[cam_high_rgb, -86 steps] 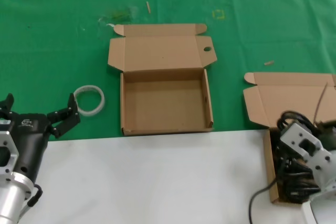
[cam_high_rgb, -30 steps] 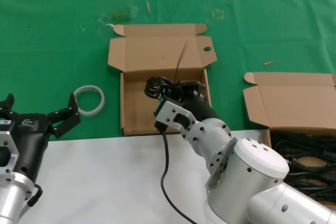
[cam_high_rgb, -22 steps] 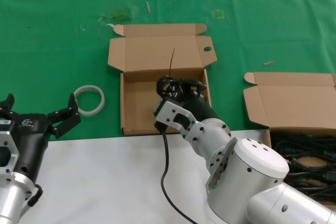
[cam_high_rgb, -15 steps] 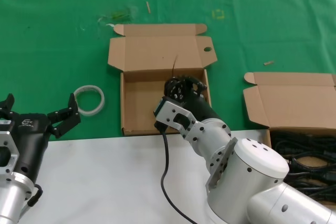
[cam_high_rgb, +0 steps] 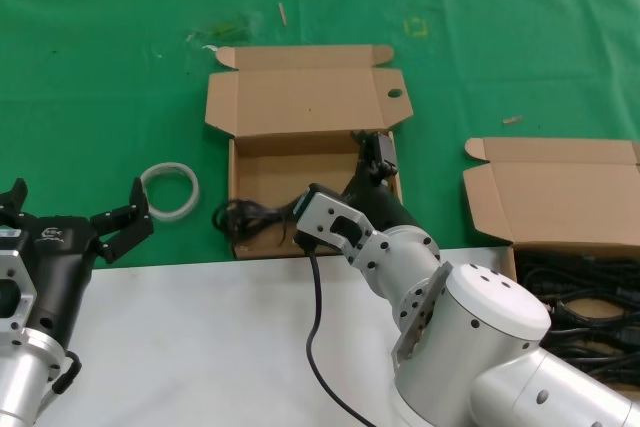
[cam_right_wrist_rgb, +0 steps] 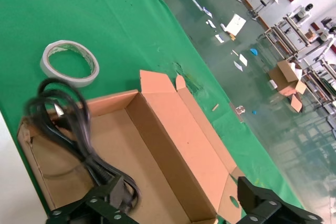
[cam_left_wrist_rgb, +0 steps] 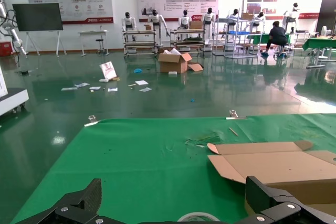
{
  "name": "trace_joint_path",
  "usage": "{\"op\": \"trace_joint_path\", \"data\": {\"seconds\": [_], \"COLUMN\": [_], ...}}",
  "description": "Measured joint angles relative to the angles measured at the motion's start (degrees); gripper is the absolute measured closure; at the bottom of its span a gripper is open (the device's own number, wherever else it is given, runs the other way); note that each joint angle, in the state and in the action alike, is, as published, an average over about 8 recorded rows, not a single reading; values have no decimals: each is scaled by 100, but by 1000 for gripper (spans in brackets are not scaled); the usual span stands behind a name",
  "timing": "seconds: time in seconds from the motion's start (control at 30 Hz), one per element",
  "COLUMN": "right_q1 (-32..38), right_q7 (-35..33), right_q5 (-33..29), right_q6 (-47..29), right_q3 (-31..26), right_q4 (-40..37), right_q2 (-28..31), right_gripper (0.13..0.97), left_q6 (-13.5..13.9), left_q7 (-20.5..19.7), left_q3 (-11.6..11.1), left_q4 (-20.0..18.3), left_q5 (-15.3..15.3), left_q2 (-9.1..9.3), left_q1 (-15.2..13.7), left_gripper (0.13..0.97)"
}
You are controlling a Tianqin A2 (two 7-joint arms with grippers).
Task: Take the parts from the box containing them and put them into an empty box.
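Observation:
The box with a round hole in its lid flap [cam_high_rgb: 300,182] lies open at the table's middle; it also shows in the right wrist view [cam_right_wrist_rgb: 157,129]. One black cable bundle [cam_high_rgb: 248,217] lies in its front left corner, looping over the wall; the right wrist view shows it too [cam_right_wrist_rgb: 68,124]. My right gripper [cam_high_rgb: 352,187] hovers open over this box [cam_right_wrist_rgb: 181,208], one finger beside the cable. The plain-lidded box [cam_high_rgb: 518,282] at the right edge holds more black cables [cam_high_rgb: 580,297]. My left gripper [cam_high_rgb: 70,209] is open and empty at the left [cam_left_wrist_rgb: 176,208].
A white tape ring [cam_high_rgb: 170,190] lies on the green cloth left of the middle box, also in the wrist views [cam_right_wrist_rgb: 69,62] [cam_left_wrist_rgb: 198,217]. The white table front [cam_high_rgb: 200,337] lies below the cloth. My right arm's bulk covers the lower right.
My right gripper carried a cable from the right box over the middle box, then opened. The cable dropped into the box's front left corner. The left arm has not moved.

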Motion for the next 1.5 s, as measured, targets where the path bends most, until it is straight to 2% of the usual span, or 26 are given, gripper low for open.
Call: {"op": "trace_joint_path", "data": {"seconds": [0.27, 0.57, 0.97, 1.5], "right_q1": [-113, -464, -1005, -1722], "right_q7": [272, 1132, 2449, 4200], "right_q5": [-181, -752, -1624, -2787], "right_q6": [-134, -552, -1193, -2046], "right_q3": [171, 707, 1531, 2622], "right_q4": [36, 150, 324, 555], "right_q2": [0, 0, 0, 0], "right_gripper": [280, 172, 129, 129], "left_q6": [0, 0, 0, 0], "left_q7": [0, 0, 0, 3], "left_q3": [0, 0, 0, 0], "left_q4": [0, 0, 0, 0], "left_q5": [0, 0, 0, -1], "left_q2": [0, 0, 0, 0], "left_q1": [0, 0, 0, 0], "left_gripper": [132, 132, 132, 132]}}
